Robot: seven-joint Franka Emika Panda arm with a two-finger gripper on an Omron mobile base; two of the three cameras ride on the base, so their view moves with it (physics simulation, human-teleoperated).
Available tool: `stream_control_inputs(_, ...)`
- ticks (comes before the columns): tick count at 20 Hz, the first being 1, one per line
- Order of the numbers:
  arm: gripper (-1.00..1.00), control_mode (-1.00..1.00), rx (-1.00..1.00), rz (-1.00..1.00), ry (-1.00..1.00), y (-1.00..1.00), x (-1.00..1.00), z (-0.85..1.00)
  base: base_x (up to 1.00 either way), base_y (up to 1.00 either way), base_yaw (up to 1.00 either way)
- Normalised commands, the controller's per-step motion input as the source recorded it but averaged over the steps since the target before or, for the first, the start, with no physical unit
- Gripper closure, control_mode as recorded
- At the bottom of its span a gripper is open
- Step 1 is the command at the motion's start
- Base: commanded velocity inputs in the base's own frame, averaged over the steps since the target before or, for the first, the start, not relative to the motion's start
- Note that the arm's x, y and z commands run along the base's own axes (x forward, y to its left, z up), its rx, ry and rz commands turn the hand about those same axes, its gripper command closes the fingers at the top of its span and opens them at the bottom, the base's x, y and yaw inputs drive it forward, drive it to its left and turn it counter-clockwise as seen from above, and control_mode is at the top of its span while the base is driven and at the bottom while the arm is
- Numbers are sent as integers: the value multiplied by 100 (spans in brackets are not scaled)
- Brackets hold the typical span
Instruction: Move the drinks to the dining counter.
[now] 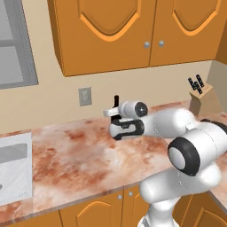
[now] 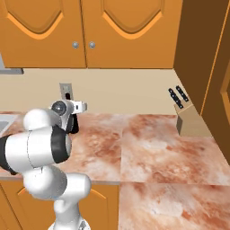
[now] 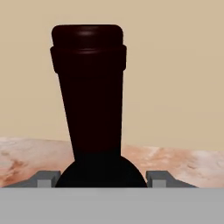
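Observation:
A slim black bottle [image 3: 87, 87] stands upright close in front of the hand camera, with its narrow neck up against the beige wall. My gripper [image 3: 103, 177] is shut on its upper body, one grey fingertip [image 3: 47, 178] pressed to each side. In the left base view the bottle's neck [image 1: 116, 101] pokes up behind my hand [image 1: 126, 126], over the back of the marble counter [image 1: 80, 155]. Whether its base rests on the counter is hidden. The dining counter is out of view.
A wooden knife block [image 1: 201, 95] [image 2: 188, 119] stands at the counter's right end by a tall cabinet. A steel sink [image 1: 13, 164] lies at the left. A wall outlet [image 1: 85, 96] and orange upper cabinets [image 1: 111, 31] are behind the bottle.

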Motion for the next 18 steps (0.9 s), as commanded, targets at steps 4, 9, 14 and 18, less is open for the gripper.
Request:
stream_control_inputs(4, 100, -100, 0, 0, 2, -20, -49, 85, 0, 0, 0)
stream_control_inputs(9, 100, -100, 0, 0, 2, -18, -76, 58, 0, 0, 0)
stream_control_inputs(14, 100, -100, 0, 0, -4, -19, -74, 40, 0, 0, 0)
stream_control_inputs(18, 100, -100, 0, 0, -4, -12, -69, 36, 0, 0, 0)
